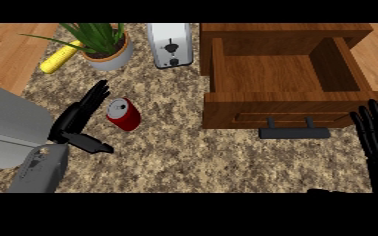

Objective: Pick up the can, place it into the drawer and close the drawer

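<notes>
1. Fingers [90,101] of the left hand [77,122] stretch straight and spread, holding nothing, with the thumb jutting out to the side (toward the view's lower right).
2. Just right of those fingers stands the can [123,114], red with a silver top, upright on the counter [184,150]; whether the fingertips touch it cannot be told.
3. At the view's right edge the right hand [367,130] rests, fingers up and straight, holding nothing, beside the drawer front.
4. Well right of the can the drawer [277,70] stands pulled open, its wooden inside bare, its dark handle [294,131] facing the view's lower edge.
5. Behind the can stand a toaster [170,45] and a potted plant [103,45], with a corn cob [59,60] left of the pot.
</notes>
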Robot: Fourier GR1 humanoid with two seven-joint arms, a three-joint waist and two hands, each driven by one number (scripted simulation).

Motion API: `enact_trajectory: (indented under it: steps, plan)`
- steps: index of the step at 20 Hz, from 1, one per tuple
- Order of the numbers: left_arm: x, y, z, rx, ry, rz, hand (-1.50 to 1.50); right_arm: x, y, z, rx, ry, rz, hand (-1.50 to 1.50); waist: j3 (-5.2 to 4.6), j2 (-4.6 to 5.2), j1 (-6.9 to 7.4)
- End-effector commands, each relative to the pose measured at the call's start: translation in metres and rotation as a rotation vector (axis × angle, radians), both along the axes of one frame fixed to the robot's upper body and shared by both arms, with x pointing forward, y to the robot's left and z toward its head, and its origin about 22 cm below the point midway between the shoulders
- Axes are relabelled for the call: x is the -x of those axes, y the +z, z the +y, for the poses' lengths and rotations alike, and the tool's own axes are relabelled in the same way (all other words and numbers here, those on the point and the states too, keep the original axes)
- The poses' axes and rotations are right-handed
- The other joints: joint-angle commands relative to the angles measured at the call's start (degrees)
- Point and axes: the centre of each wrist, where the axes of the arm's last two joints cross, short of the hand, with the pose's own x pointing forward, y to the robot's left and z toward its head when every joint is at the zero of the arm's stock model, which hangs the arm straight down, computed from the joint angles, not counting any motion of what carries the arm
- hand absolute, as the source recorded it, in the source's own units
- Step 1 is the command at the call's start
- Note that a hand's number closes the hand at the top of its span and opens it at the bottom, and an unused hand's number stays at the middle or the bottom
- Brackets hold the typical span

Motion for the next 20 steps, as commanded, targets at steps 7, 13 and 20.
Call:
enact_trajectory:
  steps: [7, 13, 20]
  plan:
    - [0.008, -0.038, 0.002, 0.002, 0.025, 0.058, -1.50, 0.003, 0.002, -0.014, -0.001, -0.007, -0.011, -1.50, -0.01, 0.09, -0.31]
    - [-0.009, -0.034, -0.012, 0.026, 0.025, 0.033, -1.50, 0.016, 0.015, -0.003, 0.009, 0.008, -0.012, -1.50, -0.01, 0.04, -0.28]
    - [-0.017, -0.027, 0.000, 0.014, 0.035, 0.019, -1.50, 0.011, 0.025, 0.012, -0.008, 0.012, -0.013, -1.50, -0.04, 0.13, -0.43]
